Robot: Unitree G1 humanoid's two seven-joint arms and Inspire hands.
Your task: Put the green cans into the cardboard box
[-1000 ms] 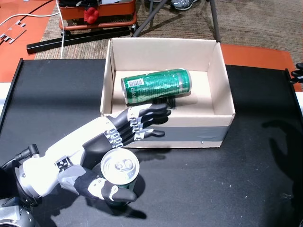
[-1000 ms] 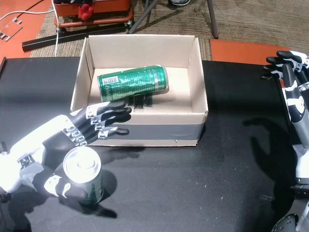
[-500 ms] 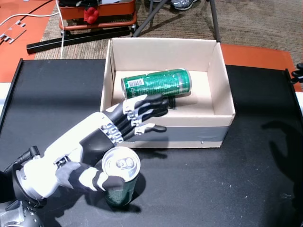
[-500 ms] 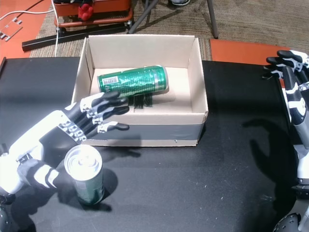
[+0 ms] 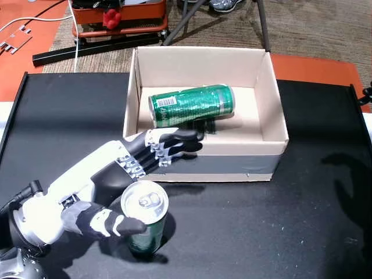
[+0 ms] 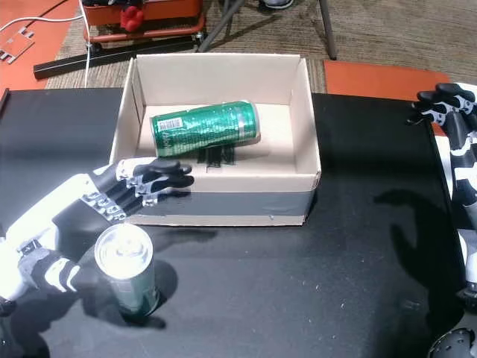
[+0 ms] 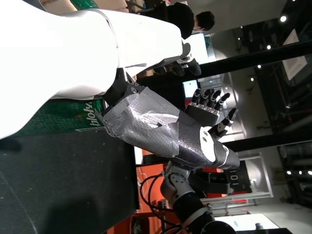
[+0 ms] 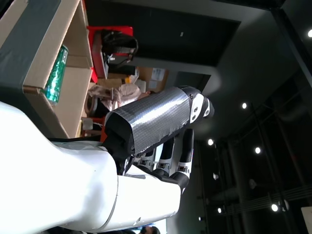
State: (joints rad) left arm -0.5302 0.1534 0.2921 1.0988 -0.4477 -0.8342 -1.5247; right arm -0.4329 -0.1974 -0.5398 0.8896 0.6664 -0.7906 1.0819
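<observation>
The left hand (image 5: pixel 116 180) was open beside the upright can (image 5: pixel 144 224), lower left on the desk (image 5: pixel 244 232), not yet clamped. One can (image 5: pixel 192 104) lay in the cardboard box (image 5: pixel 273 119). Right hand (image 6: pixel 451 119): raised, fingers apart, empty.

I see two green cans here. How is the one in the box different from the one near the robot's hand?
The can in the box lies on its side on the cardboard box floor; the can on the table stands upright outside it, silver top showing. Nothing touches the boxed can, while the left hand is open beside the standing one, thumb in front. The boxed can's barcode shows; the other's does not. Both look like the same green cans.
</observation>
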